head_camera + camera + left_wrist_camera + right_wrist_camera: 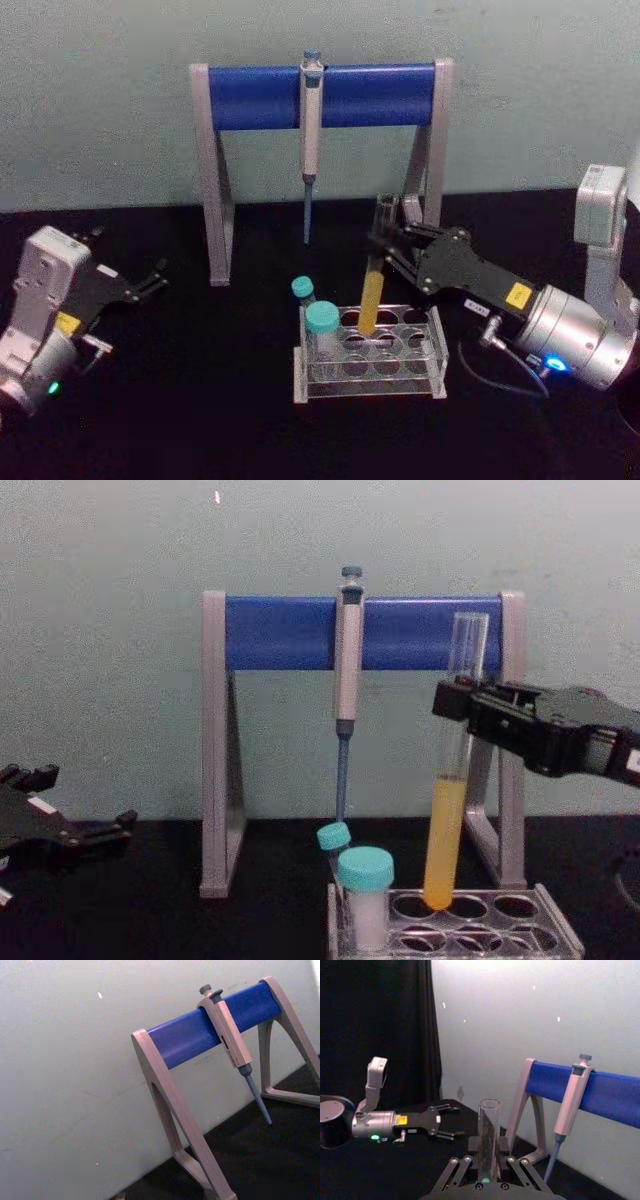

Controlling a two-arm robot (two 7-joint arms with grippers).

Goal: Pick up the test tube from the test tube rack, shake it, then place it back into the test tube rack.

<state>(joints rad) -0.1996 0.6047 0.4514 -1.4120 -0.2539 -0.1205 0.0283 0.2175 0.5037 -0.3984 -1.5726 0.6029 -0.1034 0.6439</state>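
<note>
Right tool (pixel 384 238) clamps test tube (pixel 445 850), bottom apparently at test tube rack (pixel 436 345) top.

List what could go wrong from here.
The test tube has no cap; shaking could spill its yellow liquid. The right gripper holds it high and slightly tilted, so its bottom could catch on the test tube rack. It could knock the teal-capped tubes nearby. The left gripper is parked at the left.

A grey-legged stand (pixel 255 97) with a blue crossbar sits at the back of the black table (pixel 200 420), a pipette (pixel 311 120) hanging from it; two teal-capped tubes (pixel 322 320) stand nearer.
</note>
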